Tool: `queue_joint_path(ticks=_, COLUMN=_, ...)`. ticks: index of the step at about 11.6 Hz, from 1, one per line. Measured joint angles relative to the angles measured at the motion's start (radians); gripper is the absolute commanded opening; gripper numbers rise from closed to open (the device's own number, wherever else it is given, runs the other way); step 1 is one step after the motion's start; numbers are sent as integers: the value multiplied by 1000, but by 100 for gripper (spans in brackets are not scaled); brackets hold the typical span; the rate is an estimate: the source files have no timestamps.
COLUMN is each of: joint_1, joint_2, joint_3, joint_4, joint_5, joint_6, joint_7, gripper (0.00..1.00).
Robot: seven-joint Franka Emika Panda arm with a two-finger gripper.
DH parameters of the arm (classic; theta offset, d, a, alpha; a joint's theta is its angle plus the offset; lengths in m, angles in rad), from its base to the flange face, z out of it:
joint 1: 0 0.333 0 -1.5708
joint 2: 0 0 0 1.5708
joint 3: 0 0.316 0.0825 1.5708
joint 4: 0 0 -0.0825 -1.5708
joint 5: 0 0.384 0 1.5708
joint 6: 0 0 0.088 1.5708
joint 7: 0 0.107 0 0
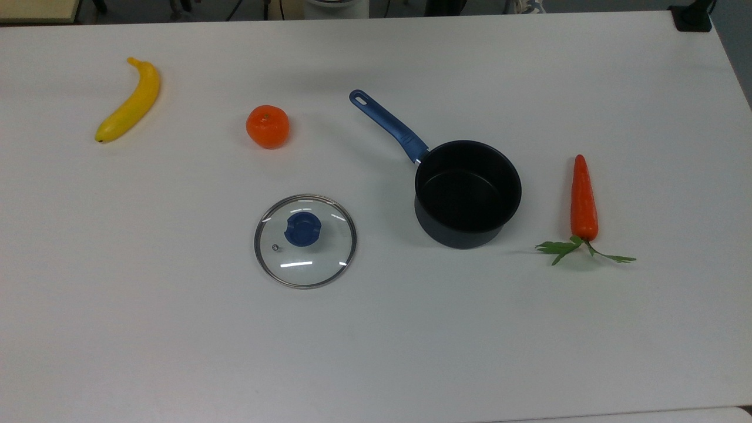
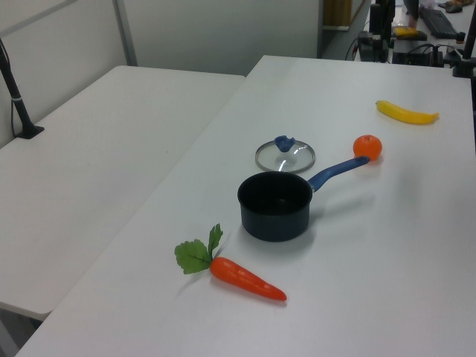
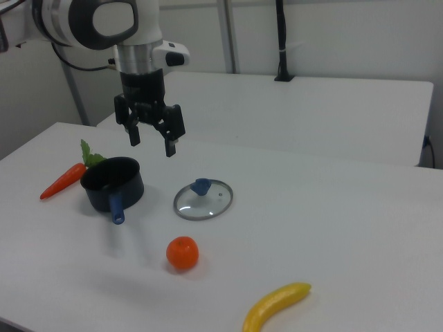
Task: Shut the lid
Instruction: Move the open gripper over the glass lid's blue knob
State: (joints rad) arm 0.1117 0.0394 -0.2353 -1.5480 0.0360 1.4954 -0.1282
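Lid: the glass lid lies flat on the white table, blue knob up, beside the black saucepan and apart from it. It is off the pan; the pan's mouth is uncovered.

Claw: in the right view the gripper hangs in the air, pointing down, its two fingers spread apart with nothing between them.

Lid against claw: in the right view the lid sits lower and toward the right view's right of the gripper, well clear of it, no touching. The saucepan sits lower and toward the right view's left of the gripper, and the claw hangs high up, outside the top view.

Top view: looking down on the table, it gives the lid's full circle, the metal rim and the small steam vent hole near the knob. The pan's blue handle points away toward the orange.

Left view: the lid lies just behind the saucepan, seen as a thin ellipse, with the carrot nearest the camera and the banana far off.

Right view: the arm's white body comes in from the upper left; the orange and banana lie in front, the carrot beyond the pan.

Spread on the table: in the top view banana, orange, lid, saucepan, carrot run left to right, all apart.
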Motion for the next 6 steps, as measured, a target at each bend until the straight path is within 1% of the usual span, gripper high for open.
queue_joint_path(ticks=3, joint_1=-9, joint_2=2, joint_3=-1, joint_4=-3, joint_5=6, joint_6=0, joint_7=0, gripper=100)
queue_joint_path(ticks=6, joint_1=-9, joint_2=15, joint_3=-2, joint_4=2, joint_5=37, joint_6=11, joint_7=0, gripper=100)
